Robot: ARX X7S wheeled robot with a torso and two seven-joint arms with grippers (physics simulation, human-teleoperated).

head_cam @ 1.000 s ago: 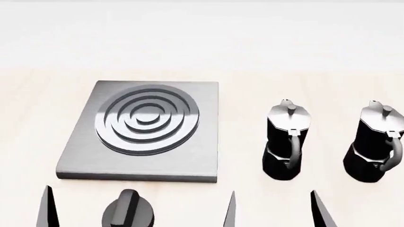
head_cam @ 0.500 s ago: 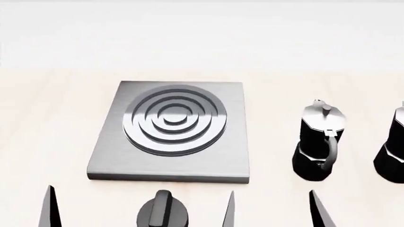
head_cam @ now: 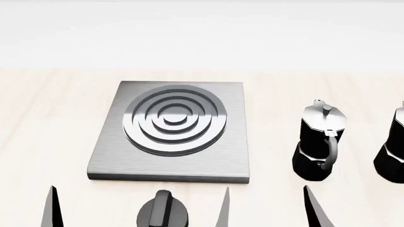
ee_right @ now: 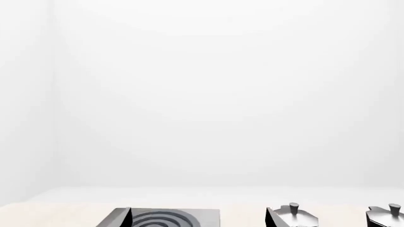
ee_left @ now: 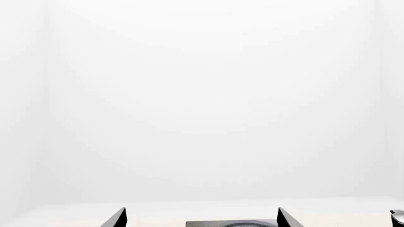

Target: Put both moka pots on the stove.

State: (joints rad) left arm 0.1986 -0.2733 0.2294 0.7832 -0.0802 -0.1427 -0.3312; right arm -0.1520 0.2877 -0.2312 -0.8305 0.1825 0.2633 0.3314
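Both pots sit at frame right, off the stove. Your L gripper & R gripper are spread wide w/ nothing inside, ready to grab.

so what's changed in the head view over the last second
The view swung left: the stove, knob and nearer moka pot slid right in frame, and the far moka pot is now cut by the edge. Nothing was grasped; both pots stand upright on the table.
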